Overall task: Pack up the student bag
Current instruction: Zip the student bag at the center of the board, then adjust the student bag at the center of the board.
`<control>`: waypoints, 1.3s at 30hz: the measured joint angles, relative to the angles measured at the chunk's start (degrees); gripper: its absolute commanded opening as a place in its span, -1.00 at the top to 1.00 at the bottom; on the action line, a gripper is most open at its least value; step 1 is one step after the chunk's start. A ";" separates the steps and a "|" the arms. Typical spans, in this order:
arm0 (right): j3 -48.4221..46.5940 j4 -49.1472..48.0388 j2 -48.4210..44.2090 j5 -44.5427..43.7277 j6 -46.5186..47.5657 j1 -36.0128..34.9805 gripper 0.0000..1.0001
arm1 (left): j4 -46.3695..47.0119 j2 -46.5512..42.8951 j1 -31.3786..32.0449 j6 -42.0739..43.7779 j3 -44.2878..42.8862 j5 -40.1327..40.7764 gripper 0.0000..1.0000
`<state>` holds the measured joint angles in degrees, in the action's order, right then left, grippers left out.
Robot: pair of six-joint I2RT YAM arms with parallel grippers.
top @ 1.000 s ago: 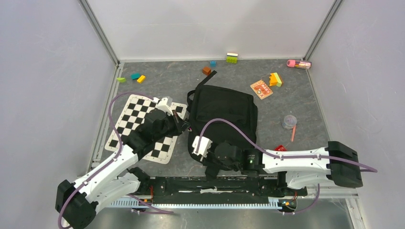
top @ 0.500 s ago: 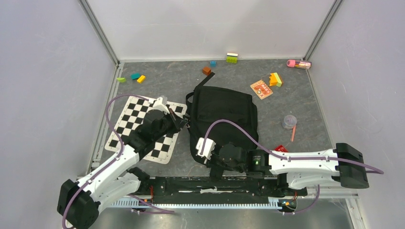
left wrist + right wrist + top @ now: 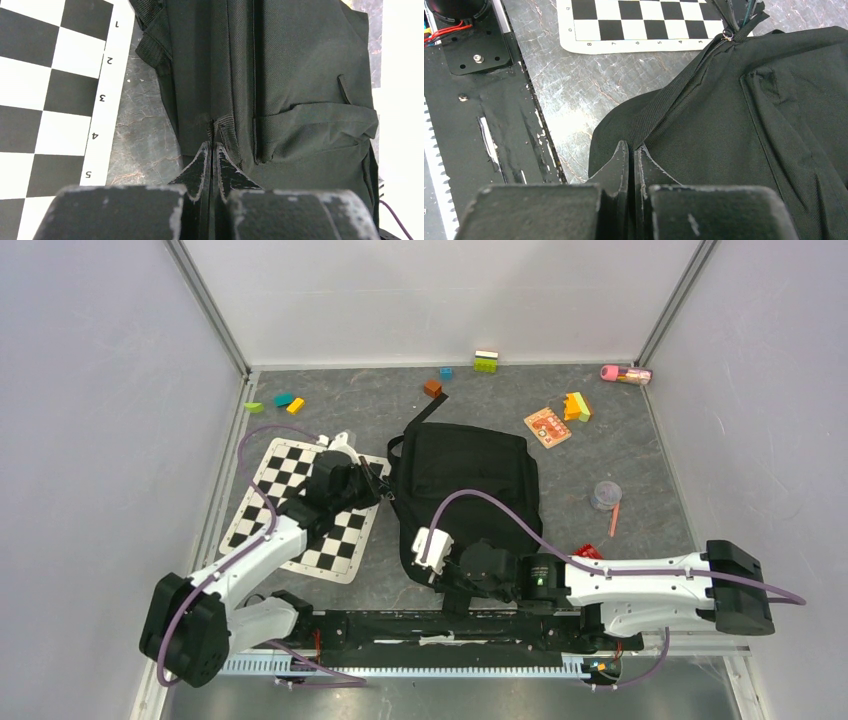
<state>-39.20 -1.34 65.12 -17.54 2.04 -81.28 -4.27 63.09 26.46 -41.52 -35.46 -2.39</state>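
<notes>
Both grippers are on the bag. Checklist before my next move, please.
1. Left gripper shut on the zipper pull: ok.
2. Right gripper shut on the near edge of the student bag: ok.
3. Bag opened: not ok, no lining shows.
4. Bag lying flat on the table: ok.
5. Items packed: not ok; blocks and card lie loose beyond the bag.

Left claw (image 3: 212,145) closed tight, arm reaching forward-right. Right claw (image 3: 631,146) closed tight, arm stretched low leftward.
</notes>
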 measured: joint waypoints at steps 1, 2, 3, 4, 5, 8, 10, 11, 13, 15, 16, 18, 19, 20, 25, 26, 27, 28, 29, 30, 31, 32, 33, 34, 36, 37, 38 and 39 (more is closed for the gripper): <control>-0.02 -0.02 0.11 -0.04 -0.31 -0.04 1.00 | 0.02 0.68 -0.11 0.26 -0.31 -0.24 0.96; -0.04 -0.02 0.24 -0.07 -0.66 -0.09 1.00 | 0.02 1.22 -0.17 0.52 -0.57 -0.61 0.96; -0.04 -0.02 0.33 -0.09 -0.92 -0.11 1.00 | 0.15 1.55 -0.24 0.70 -0.66 -0.83 0.96; -0.09 -0.04 0.44 -0.13 -1.22 -0.15 1.00 | 0.17 1.77 -0.28 0.87 -0.72 -1.03 0.96; -0.11 -0.04 0.52 -0.17 -1.46 -0.17 1.00 | 0.17 1.92 -0.39 0.98 -0.79 -1.22 0.96; -0.50 -0.04 1.05 -0.48 -2.05 -0.33 1.00 | 0.13 2.84 -0.52 2.12 -1.42 -1.75 0.96; -1.25 0.13 1.81 -0.52 -2.25 -0.37 1.00 | 0.04 4.11 -0.68 3.02 -2.49 -2.23 0.96; -1.73 0.20 2.29 -0.59 -2.27 -0.39 1.00 | -0.17 4.74 -0.81 3.52 -3.23 -2.54 0.83; -3.02 0.31 3.63 -0.72 -2.36 -0.42 0.95 | -1.22 5.14 -1.05 4.42 -4.39 -2.69 0.22; -4.59 1.11 5.09 -0.44 -2.89 -0.79 0.24 | -2.47 4.52 -1.62 6.14 -5.97 -0.74 -0.57; -5.09 1.51 5.62 -0.46 -3.32 -1.16 -0.09 | -2.64 4.31 -2.10 6.43 -6.21 -0.44 -0.91; -6.34 2.12 6.32 -0.66 -4.55 -1.81 -0.56 | -4.46 2.14 -3.02 8.04 -7.15 1.31 -0.99; -7.93 2.60 6.47 -1.44 -4.42 -2.38 -0.73 | -6.51 0.11 -3.37 8.66 -7.96 2.43 -0.99; -9.09 2.75 6.47 -2.21 -5.01 -2.60 -0.83 | -7.50 -1.27 -3.50 9.11 -8.50 2.82 -0.99; -17.90 5.97 5.68 -7.02 -5.16 0.79 -0.96 | -15.17 -7.26 -3.50 13.66 -16.41 3.58 -0.99; -18.84 6.82 5.16 -7.41 -5.31 2.73 -0.96 | -16.33 -7.41 -3.50 14.45 -18.25 3.28 -0.99; -19.39 7.58 4.52 -7.85 -5.46 4.98 -0.96 | -17.07 -7.34 -3.50 15.28 -19.69 2.51 -0.99; -19.65 8.44 3.96 -8.22 -5.60 7.21 -0.92 | -17.68 -7.04 -3.50 15.96 -20.81 1.73 -0.99; -19.76 9.75 3.28 -8.22 -5.86 10.45 -0.87 | -18.34 -6.62 -3.50 16.37 -21.55 0.83 -0.99; -19.76 10.75 2.97 -8.24 -5.92 12.83 -0.82 | -18.93 -5.77 -3.45 16.92 -22.32 -0.26 -0.99; -19.76 11.80 2.84 -8.24 -6.10 15.10 -0.79 | -19.61 -4.55 -3.43 17.33 -22.99 -1.49 -0.99; -19.76 13.09 2.86 -8.07 -6.25 18.10 -0.73 | -19.98 -3.04 -3.30 17.64 -23.47 -2.73 -0.99; -19.74 14.23 2.93 -7.91 -6.34 20.59 -0.63 | -20.37 -1.31 -3.10 17.90 -23.91 -3.91 -0.99; -19.69 15.08 2.99 -7.37 -6.38 23.34 -0.54 | -20.72 0.35 -2.86 18.08 -24.30 -4.72 -0.99; -19.39 16.06 3.23 -6.32 -6.56 27.85 -0.40 | -21.24 4.55 -2.19 18.71 -25.14 -6.54 -0.99; -19.21 16.46 3.52 -5.22 -6.64 30.67 -0.39 | -21.53 6.29 -1.88 18.99 -25.51 -7.10 -0.99; -19.17 16.72 4.07 -4.66 -6.62 32.81 -0.41 | -22.10 8.61 -1.46 19.21 -26.18 -7.48 -0.99; -19.17 16.79 4.76 -3.96 -6.58 34.73 -0.41 | -22.43 10.71 -1.20 19.45 -26.86 -7.89 -0.99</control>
<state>-58.37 15.44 69.89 -21.50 -4.54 -46.54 -26.70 73.80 25.26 -22.06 -62.33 -10.28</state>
